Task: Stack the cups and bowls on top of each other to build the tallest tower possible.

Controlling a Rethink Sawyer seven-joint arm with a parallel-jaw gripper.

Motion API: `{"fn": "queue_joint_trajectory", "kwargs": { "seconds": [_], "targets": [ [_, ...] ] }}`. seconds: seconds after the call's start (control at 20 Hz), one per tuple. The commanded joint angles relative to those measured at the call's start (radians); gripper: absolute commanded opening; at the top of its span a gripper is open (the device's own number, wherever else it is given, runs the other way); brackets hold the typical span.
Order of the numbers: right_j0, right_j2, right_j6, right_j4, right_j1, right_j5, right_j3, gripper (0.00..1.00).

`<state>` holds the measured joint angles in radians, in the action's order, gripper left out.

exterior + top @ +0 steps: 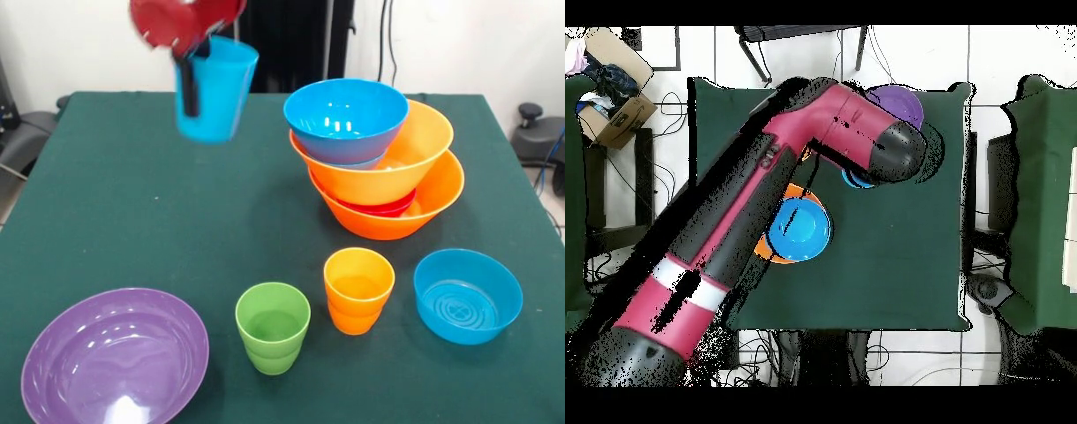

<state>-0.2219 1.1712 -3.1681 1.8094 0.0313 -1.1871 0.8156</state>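
My gripper (194,84) hangs high over the table, a little left of the middle, and is shut on the blue cup (213,91), one black finger inside it; the cup is tilted in the air. The tower (381,168) stands at the far right: a large orange bowl (388,221) as base, a red bowl (381,209), a second orange bowl (388,177) and a large blue bowl (346,119) on top. The green cup (273,327), orange cup (357,289), a smaller blue bowl (467,296) and the purple bowl (115,358) stand apart near the front. In the overhead view the arm (765,190) hides most of them; the tower's blue bowl (800,228) shows.
The green table (106,203) has bare cloth at the left and middle. A cardboard box (610,100) stands on the floor beside the table. Black equipment (530,132) sits off the table's right edge.
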Motion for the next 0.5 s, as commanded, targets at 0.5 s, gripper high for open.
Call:
{"fn": "queue_joint_trajectory", "kwargs": {
  "seconds": [0.5],
  "targets": [
    [-0.190,-0.179,0.124,-0.059,-0.088,-0.090,0.245,0.00]
  ]
}}
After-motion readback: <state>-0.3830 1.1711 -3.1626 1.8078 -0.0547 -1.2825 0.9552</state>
